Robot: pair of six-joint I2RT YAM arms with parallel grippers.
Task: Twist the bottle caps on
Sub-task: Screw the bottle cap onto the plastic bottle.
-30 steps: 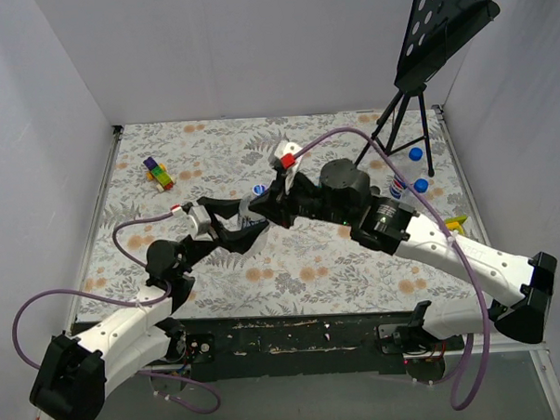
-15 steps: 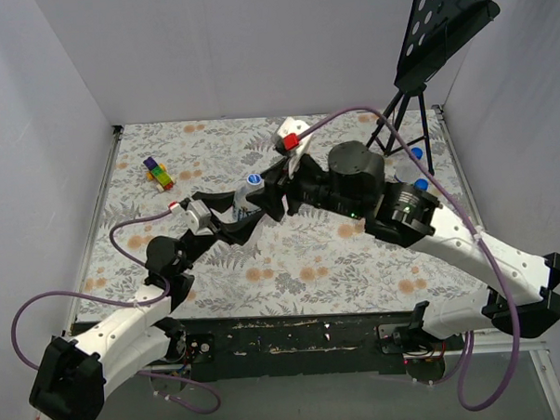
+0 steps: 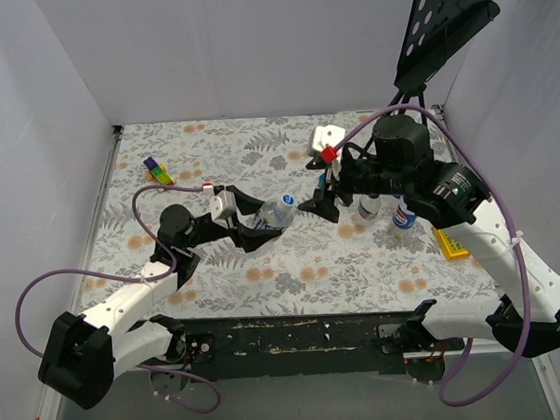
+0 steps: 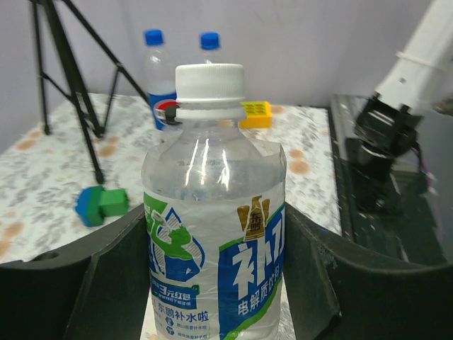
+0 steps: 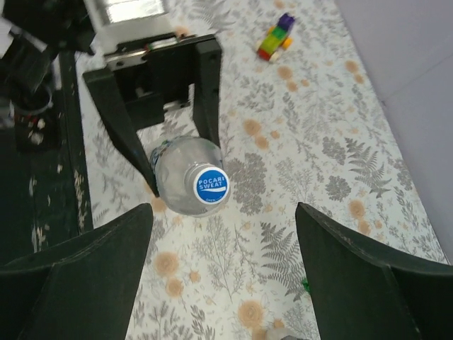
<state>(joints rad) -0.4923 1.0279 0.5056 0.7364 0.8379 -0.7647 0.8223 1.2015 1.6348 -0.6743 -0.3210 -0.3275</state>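
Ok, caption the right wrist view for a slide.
Open right pincer above the capped bottle gripped by the left pincer.

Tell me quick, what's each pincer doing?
Left pincer: shut on the small clear plastic water bottle.
Right pincer: open, holding nothing.

Bottle (image 4: pixel 212 234) base beyond bottom edge

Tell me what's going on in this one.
The left claw grips a clear water bottle upright above the flowered table. A cap sits on the bottle's neck; how tightly it is screwed down cannot be told. The right claw hangs open beside and above the bottle, touching nothing. Two more capped bottles stand by the tripod.
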